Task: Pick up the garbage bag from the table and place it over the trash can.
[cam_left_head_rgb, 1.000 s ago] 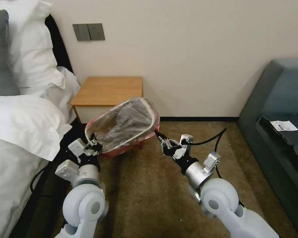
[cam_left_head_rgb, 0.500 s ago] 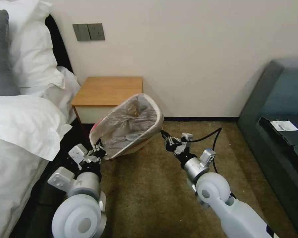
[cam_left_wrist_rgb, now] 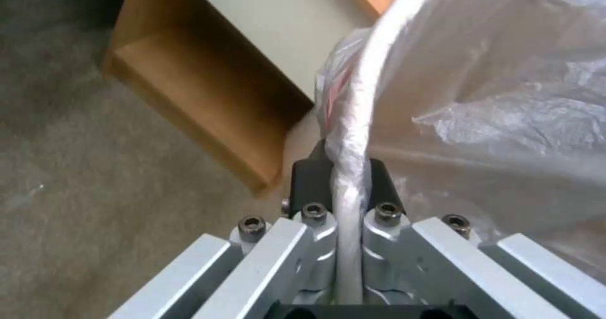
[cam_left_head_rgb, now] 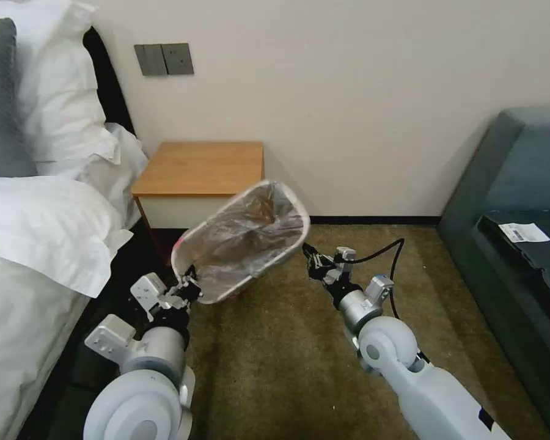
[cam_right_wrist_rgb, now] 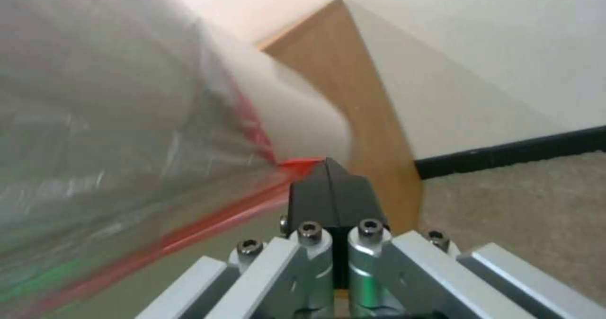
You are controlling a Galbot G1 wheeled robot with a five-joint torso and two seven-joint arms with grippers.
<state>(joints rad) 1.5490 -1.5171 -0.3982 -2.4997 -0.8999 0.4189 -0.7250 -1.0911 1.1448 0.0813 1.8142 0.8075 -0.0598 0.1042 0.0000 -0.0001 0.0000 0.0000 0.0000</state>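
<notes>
The trash can (cam_left_head_rgb: 297, 206) is held tilted above the carpet in front of the table (cam_left_head_rgb: 198, 166), its mouth facing me. The garbage bag (cam_left_head_rgb: 238, 239) lines it, crinkled and translucent, stretched over the rim; a bit of its red band shows at the low left side. At the bin's near left corner my left gripper (cam_left_head_rgb: 189, 287) is shut on the bag-wrapped rim (cam_left_wrist_rgb: 353, 120), which runs between its black fingers (cam_left_wrist_rgb: 309, 181). My right gripper (cam_left_head_rgb: 308, 253) is at the bin's right corner, its fingers (cam_right_wrist_rgb: 334, 191) pressed together on the bag's red edge (cam_right_wrist_rgb: 297, 163).
A bed with white bedding (cam_left_head_rgb: 36, 232) flanks the left side, close to my left arm. A dark grey-green sofa (cam_left_head_rgb: 519, 201) stands at the right. The wall runs behind the table. Brown carpet (cam_left_head_rgb: 275, 360) lies open between the arms.
The bag's red band has slid down past the bin's rim, so the bag now lines the bin. The bin has shifted right. The left arm has drawn nearer to me, the right one has moved right and lower.
</notes>
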